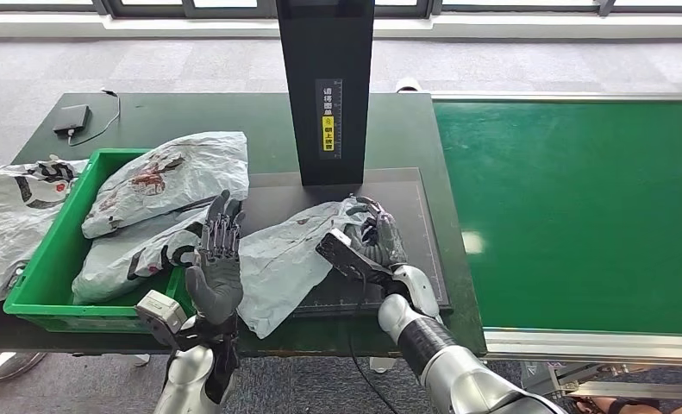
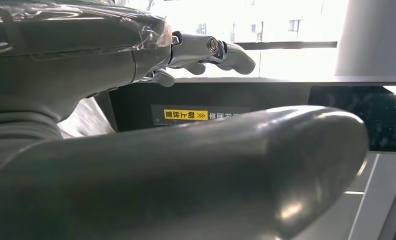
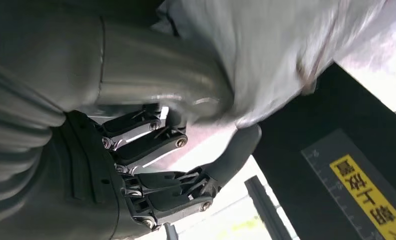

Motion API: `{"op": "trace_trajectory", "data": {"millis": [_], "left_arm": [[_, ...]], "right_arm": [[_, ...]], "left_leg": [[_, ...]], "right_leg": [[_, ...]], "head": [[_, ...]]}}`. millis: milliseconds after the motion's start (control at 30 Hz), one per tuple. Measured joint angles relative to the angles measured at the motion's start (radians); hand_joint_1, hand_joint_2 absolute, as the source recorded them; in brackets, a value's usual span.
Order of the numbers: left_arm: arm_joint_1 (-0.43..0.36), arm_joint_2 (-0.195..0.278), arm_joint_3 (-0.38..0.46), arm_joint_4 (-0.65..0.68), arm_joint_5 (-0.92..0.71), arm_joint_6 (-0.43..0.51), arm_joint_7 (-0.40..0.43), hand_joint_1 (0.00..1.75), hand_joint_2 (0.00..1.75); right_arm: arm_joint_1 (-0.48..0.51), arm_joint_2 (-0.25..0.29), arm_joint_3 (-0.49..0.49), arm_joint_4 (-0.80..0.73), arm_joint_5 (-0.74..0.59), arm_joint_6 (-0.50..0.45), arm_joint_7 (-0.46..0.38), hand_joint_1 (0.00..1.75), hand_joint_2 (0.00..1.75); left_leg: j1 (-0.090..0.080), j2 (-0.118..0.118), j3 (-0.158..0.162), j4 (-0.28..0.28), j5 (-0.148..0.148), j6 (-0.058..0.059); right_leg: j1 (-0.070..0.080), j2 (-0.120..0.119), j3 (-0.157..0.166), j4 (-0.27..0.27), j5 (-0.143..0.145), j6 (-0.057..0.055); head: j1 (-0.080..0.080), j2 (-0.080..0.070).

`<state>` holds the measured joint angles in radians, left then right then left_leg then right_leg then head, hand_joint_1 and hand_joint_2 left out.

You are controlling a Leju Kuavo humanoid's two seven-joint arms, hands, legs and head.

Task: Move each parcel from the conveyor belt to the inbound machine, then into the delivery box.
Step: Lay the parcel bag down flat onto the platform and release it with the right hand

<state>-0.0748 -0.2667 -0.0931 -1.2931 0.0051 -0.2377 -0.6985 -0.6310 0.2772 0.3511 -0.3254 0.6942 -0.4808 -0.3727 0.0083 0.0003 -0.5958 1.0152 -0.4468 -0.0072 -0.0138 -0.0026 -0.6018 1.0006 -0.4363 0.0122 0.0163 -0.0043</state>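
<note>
Surface: a dark green counter (image 1: 190, 116) was seen carrying a black scanning plate (image 1: 277, 194) with a black upright post (image 1: 327, 86) bearing a yellow label (image 1: 328, 134).
Room: grey carpet was seen beyond the counter, and a bright window strip along the far wall.
Conveyor belt (image 1: 578, 207): a green belt was seen running along the counter's right side.
Delivery box (image 1: 57, 250): a green crate was seen at the counter's left, with two grey parcels (image 1: 165, 177) piled in it; another bag (image 1: 9, 216) was seen lying outside its left wall.
Parcel (image 1: 281, 259): a crumpled pale grey plastic mailer with dark markings was seen lying on the scanning plate at the foot of the post.
Parcel axis: the long axis was seen running diagonally, from the near-left corner hanging over the plate's edge to the far-right end under the right hand.
Right hand (image 1: 373, 241): its fingers (image 3: 155, 145) were closed on the parcel's far-right end, the plastic pinched against the thumb.
Left hand (image 1: 216, 259): it was held upright just beside the parcel's left edge, fingers (image 1: 222, 226) spread and nothing held.
Small dark device (image 1: 71, 119): it was seen with a cable at the counter's far left.
</note>
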Motion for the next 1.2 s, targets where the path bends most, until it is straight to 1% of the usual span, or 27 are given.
{"op": "trace_trajectory", "data": {"millis": [67, 100, 167, 200, 267, 333, 400, 500, 600, 667, 733, 867, 933, 1000, 1033, 1067, 1133, 1200], "left_arm": [[-0.004, -0.001, -0.001, 0.007, 0.001, 0.004, 0.0, 0.0, 0.0], [-0.012, -0.002, -0.002, 0.018, 0.001, 0.028, 0.0, 0.0, 0.0], [-0.029, -0.003, -0.004, 0.045, 0.015, 0.089, 0.0, 0.0, 0.0], [-0.036, -0.004, -0.004, 0.057, 0.027, 0.118, 0.0, 0.0, 0.0], [-0.04, -0.004, -0.004, 0.072, 0.051, 0.141, 0.0, 0.0, 0.0], [-0.042, -0.004, -0.004, 0.082, 0.058, 0.165, 0.0, 0.0, 0.0], [-0.043, -0.004, -0.004, 0.086, 0.058, 0.193, 0.002, 0.0, 0.0], [-0.04, -0.002, -0.004, 0.084, 0.064, 0.223, 0.005, 0.0, 0.0], [-0.035, 0.001, -0.004, 0.079, 0.064, 0.243, 0.003, 0.0, 0.0], [-0.031, 0.004, -0.005, 0.068, 0.041, 0.271, 0.001, 0.0, 0.87], [-0.029, 0.01, -0.014, 0.06, -0.014, 0.296, 0.0, 0.0, 1.75], [-0.023, 0.028, -0.057, 0.054, -0.223, 0.364, 0.009, 0.0, 1.75], [-0.024, 0.033, -0.077, 0.058, -0.299, 0.4, 0.015, 0.0, 1.75], [-0.025, 0.035, -0.09, 0.063, -0.361, 0.438, 0.044, 0.0, 1.75], [-0.026, 0.037, -0.097, 0.067, -0.419, 0.473, 0.076, 0.0, 1.75], [-0.03, 0.038, -0.104, 0.077, -0.505, 0.522, 0.125, 0.0, 1.75], [-0.045, 0.042, -0.122, 0.122, -0.719, 0.617, 0.252, 0.0, 1.75], [-0.062, 0.044, -0.138, 0.187, -0.9, 0.671, 0.369, 0.0, 1.75]], "right_arm": [[-0.001, 0.002, 0.004, 0.0, 0.009, -0.038, 0.016, 0.0, 1.75], [-0.004, 0.002, 0.006, 0.0, -0.001, -0.067, 0.013, 0.0, 1.75], [-0.007, -0.006, 0.005, -0.001, -0.035, -0.109, -0.019, 0.0, 1.75], [-0.005, -0.014, 0.0, -0.001, -0.053, -0.112, -0.045, 0.0, 1.75], [0.008, -0.034, -0.013, -0.005, -0.063, -0.108, -0.072, 0.0, 1.75], [0.028, -0.058, -0.029, -0.013, -0.068, -0.095, -0.089, 0.0, 1.75], [0.053, -0.087, -0.046, -0.03, -0.066, -0.059, -0.103, 0.0, 1.75], [0.102, -0.136, -0.066, -0.083, -0.049, 0.007, -0.122, 0.0, 1.75], [0.155, -0.171, -0.084, -0.148, -0.036, 0.051, -0.13, 0.0, 1.75], [0.214, -0.191, -0.095, -0.225, -0.029, 0.09, -0.134, 0.0, 1.75], [0.319, -0.211, -0.112, -0.371, -0.016, 0.139, -0.128, 0.0, 1.75], [0.561, -0.233, -0.146, -0.729, -0.007, 0.257, -0.126, 0.0, 1.75], [0.641, -0.237, -0.157, -0.873, -0.009, 0.294, -0.128, 0.0, 1.75], [0.691, -0.239, -0.166, -0.975, -0.005, 0.308, -0.133, 0.0, 1.75], [0.713, -0.24, -0.169, -1.018, -0.002, 0.311, -0.142, 0.0, 1.75], [0.736, -0.241, -0.171, -1.063, -0.001, 0.316, -0.157, 0.0, 1.75], [0.79, -0.242, -0.172, -1.165, -0.01, 0.331, -0.199, 0.0, 1.75], [0.834, -0.244, -0.172, -1.26, -0.029, 0.346, -0.24, 0.0, 1.75]], "left_leg": [[0.0, 0.0, 0.0, 0.0, 0.0, 0.0], [0.0, 0.0, 0.0, 0.0, 0.0, 0.0], [0.0, 0.0, 0.0, 0.0, 0.0, 0.0], [0.0, 0.0, 0.0, 0.0, 0.0, 0.0], [0.0, 0.0, 0.0, 0.0, 0.0, 0.0], [0.0, 0.0, 0.0, 0.0, 0.0, 0.0], [0.0, 0.0, 0.0, 0.0, 0.0, 0.0], [-0.001, -0.001, -0.001, 0.0, 0.0, 0.0], [0.0, -0.001, -0.001, 0.0, 0.0, 0.0], [0.0, -0.001, -0.001, 0.0, -0.001, 0.0], [0.0, -0.004, -0.001, 0.0, -0.001, 0.0], [0.0, -0.008, -0.003, 0.0, -0.003, 0.0], [0.0, -0.005, -0.003, 0.0, -0.004, -0.001], [0.0, -0.003, -0.002, 0.0, -0.005, 0.0], [0.0, -0.003, -0.002, 0.0, -0.005, 0.0], [-0.001, -0.003, -0.001, 0.0, -0.005, 0.0], [-0.001, -0.004, -0.001, 0.0, -0.004, 0.0], [-0.001, -0.005, -0.001, 0.0, -0.004, 0.0]], "right_leg": [[0.0, 0.0, 0.0, 0.0, 0.0, 0.0], [0.0, 0.0, 0.0, 0.0, 0.0, 0.0], [0.0, 0.0, -0.001, 0.0, 0.0, 0.0], [0.0, 0.0, -0.001, -0.001, 0.001, -0.001], [0.0, 0.0, 0.0, -0.001, 0.001, -0.001], [0.0, 0.0, 0.0, -0.001, 0.001, 0.0], [0.0, 0.0, 0.0, -0.001, 0.001, 0.0], [0.0, 0.0, 0.0, -0.001, 0.001, 0.0], [0.0, 0.0, 0.0, -0.001, 0.0, 0.0], [0.0, -0.001, 0.0, -0.001, 0.0, 0.0], [0.0, -0.005, 0.0, -0.002, -0.002, 0.0], [0.0, -0.008, 0.0, -0.001, -0.004, 0.0], [0.0, -0.007, 0.0, -0.001, -0.005, -0.001], [0.0, -0.006, -0.001, -0.001, -0.005, -0.001], [0.0, -0.005, -0.001, -0.002, -0.005, -0.001], [0.0, -0.006, -0.001, -0.002, -0.005, -0.001], [0.0, -0.007, 0.0, -0.002, -0.005, 0.0], [-0.001, -0.007, 0.001, -0.002, -0.005, 0.0]], "head": [[0.0, 0.0], [0.0, 0.0], [0.0, 0.0], [0.0, 0.0], [0.0, 0.0], [0.0, 0.0], [0.0, 0.0], [0.0, 0.0], [0.0, 0.0], [0.0, 0.0], [0.0, 0.0], [0.0, 0.0], [0.0, 0.0], [0.0, 0.0], [0.0, 0.0], [0.0, 0.0], [0.0, 0.0], [0.0, 0.0]]}}
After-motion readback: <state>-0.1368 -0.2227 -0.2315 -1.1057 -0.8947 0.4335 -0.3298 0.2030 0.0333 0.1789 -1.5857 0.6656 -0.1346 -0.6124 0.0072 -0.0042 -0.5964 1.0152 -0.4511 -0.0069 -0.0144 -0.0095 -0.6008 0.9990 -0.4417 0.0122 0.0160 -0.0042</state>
